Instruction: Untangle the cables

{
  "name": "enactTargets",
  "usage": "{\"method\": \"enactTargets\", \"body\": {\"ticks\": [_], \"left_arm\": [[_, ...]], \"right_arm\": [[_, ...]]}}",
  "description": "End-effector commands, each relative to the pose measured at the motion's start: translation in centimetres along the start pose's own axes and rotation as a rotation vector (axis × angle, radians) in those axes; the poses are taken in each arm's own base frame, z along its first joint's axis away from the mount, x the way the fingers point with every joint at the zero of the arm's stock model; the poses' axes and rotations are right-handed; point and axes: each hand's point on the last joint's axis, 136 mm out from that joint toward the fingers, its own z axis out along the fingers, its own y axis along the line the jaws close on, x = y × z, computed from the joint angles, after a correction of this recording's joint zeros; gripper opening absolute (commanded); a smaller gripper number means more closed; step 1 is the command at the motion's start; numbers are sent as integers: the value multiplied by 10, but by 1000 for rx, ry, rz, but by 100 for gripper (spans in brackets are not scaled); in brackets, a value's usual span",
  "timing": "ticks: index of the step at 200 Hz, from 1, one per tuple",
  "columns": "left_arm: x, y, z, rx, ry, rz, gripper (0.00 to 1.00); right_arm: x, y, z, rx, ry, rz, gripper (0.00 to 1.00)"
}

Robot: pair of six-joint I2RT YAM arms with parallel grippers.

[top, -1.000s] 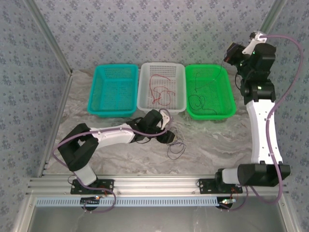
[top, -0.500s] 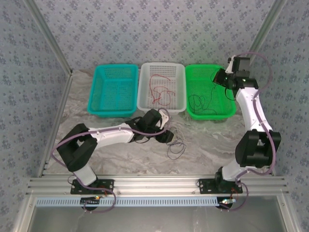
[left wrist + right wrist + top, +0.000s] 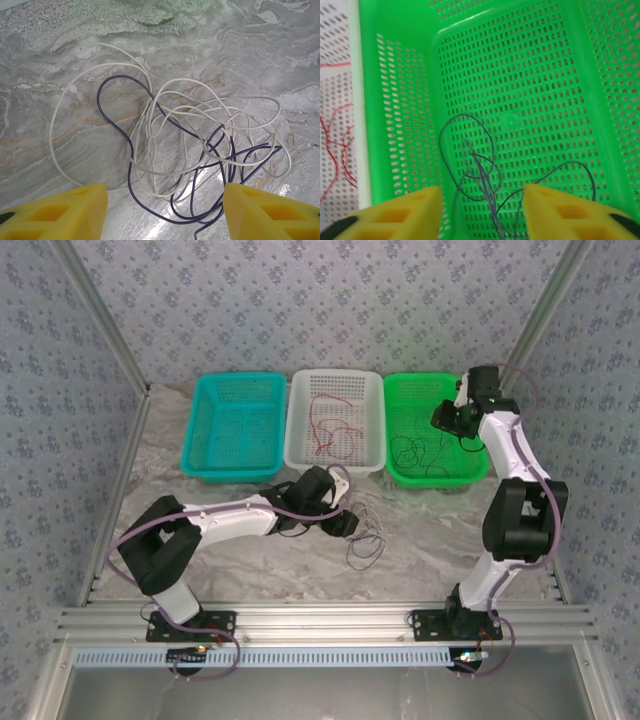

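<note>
White cable (image 3: pixel 51 125) and dark cable (image 3: pixel 130 165) lie tangled: light, limp, probably springy. Take a free outer loop. Left gripper (image 3: pixel 165 205) and right gripper (image 3: pixel 482 202): jaws spread.

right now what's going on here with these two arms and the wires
Two robot arms are sorting tangled cables. The left gripper hangs open over a white cable and a dark purple cable tangled together on the table. The right gripper is open above the green basket, where a dark cable lies loose. A red cable sits in the white basket.
</note>
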Motion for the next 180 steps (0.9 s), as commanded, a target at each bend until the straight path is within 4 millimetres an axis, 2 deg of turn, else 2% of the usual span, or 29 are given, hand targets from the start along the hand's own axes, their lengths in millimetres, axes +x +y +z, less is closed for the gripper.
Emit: {"method": "enactTargets", "body": {"ticks": [1, 24, 54, 91, 130, 161, 165, 180], "left_arm": [[-14, -4, -9, 0, -29, 14, 63], [-13, -3, -10, -2, -29, 13, 63], [-12, -2, -10, -4, -29, 15, 63], [-8, -4, -10, 11, -19, 15, 64], [3, -10, -14, 58, -12, 19, 66], [9, -13, -14, 86, -3, 25, 66], [10, -13, -13, 86, 1, 22, 67], [10, -13, -13, 89, -3, 12, 66]], "right_arm": [[2, 4, -4, 21, 37, -32, 58], [-2, 6, -9, 30, 19, -42, 61], [-4, 15, -21, 10, -5, -44, 71], [6, 46, -48, -77, -56, -127, 80], [44, 59, -71, -105, -76, -187, 83], [79, 64, -81, -117, -85, -205, 80], [92, 61, -76, -109, -61, -201, 80], [118, 65, -73, -113, -30, -208, 78]]}}
